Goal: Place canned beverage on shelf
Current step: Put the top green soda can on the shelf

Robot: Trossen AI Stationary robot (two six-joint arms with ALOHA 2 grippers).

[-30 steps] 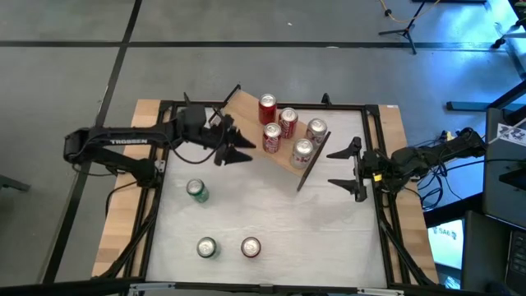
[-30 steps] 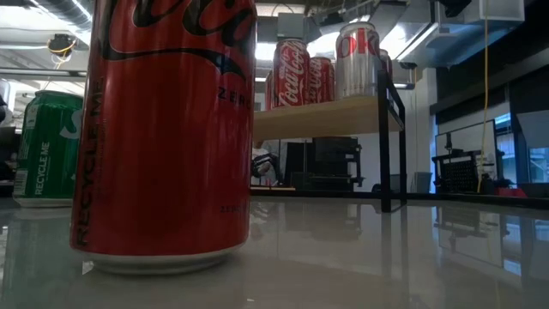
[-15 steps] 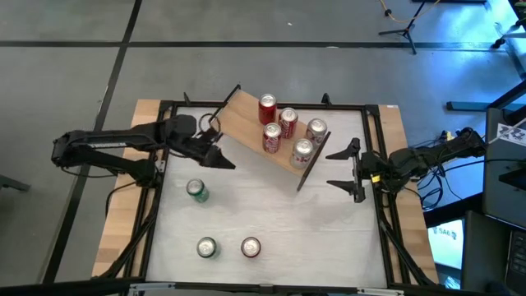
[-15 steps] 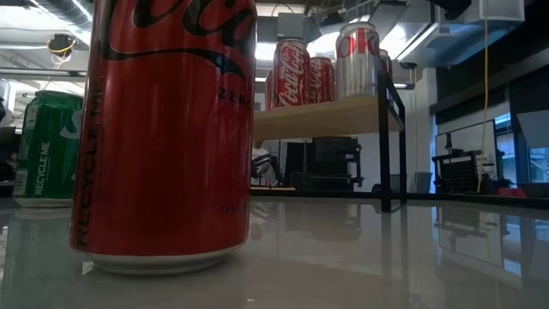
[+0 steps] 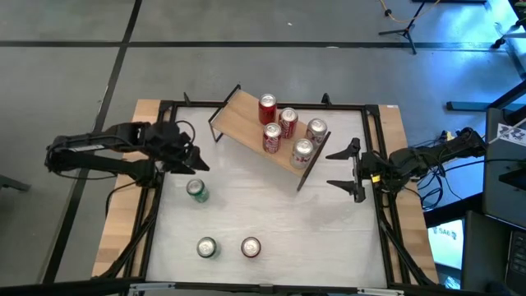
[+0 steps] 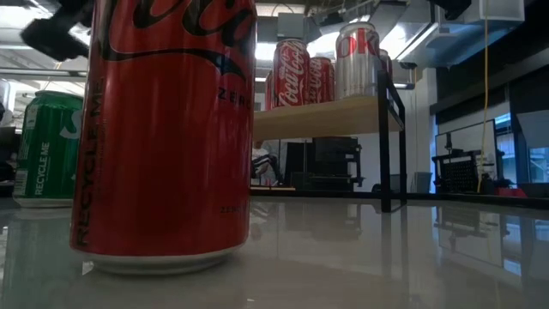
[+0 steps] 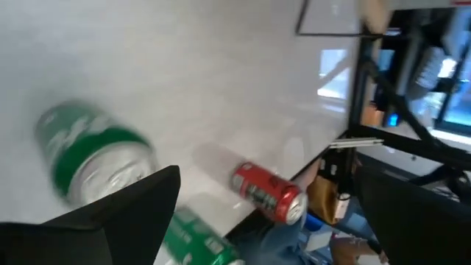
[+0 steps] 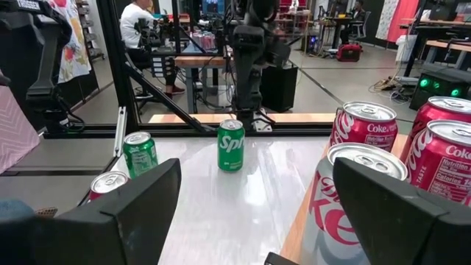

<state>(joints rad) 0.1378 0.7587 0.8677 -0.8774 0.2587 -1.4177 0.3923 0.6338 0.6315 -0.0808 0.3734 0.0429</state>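
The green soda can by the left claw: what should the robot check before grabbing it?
1. Left claw open: ok.
2. Upright green soda can standing: ok.
3. Claw around the can: not ok, it sits beside and apart.
4. Space around the can: ok, the other green can and red can stand far off.
5. Room on the light-wood shelf with black legs: ok, one end is bare.
6. Right claw clear: ok.

Shelf and cans

The shelf (image 5: 251,127), a light-wood board on thin black legs, stands angled at the far middle of the desk (image 5: 271,214). Five upright cans sit on its right half: three red cans (image 5: 268,107) and two silver cans (image 5: 317,129). On the desk stand two green cans (image 5: 196,190) and one red can (image 5: 251,247), all upright, well apart from the shelf
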